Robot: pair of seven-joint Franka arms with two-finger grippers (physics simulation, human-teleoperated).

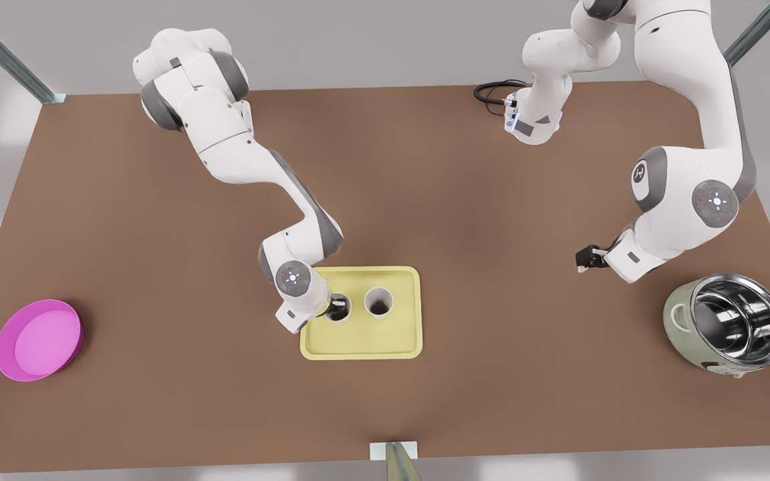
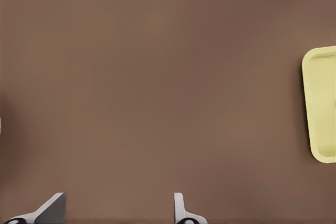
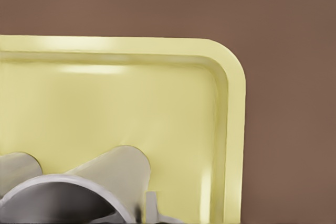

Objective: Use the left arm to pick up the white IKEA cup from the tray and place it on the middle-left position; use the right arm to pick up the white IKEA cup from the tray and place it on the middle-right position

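Right gripper (image 1: 333, 308): at the rim of the first cup (image 1: 343, 316), on the tray (image 1: 358, 348) half towards the front view's left; grip state cannot be told.
Second cup (image 1: 379, 302): upright, just beside the first.
Left gripper (image 2: 118, 213): wide open, empty, over bare table (image 1: 458, 200), well apart from the tray.

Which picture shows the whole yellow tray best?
The front view: the whole tray shows, two cups on it, the right gripper at one. The right wrist view catches one corner, the left wrist view just one end beyond the left gripper.
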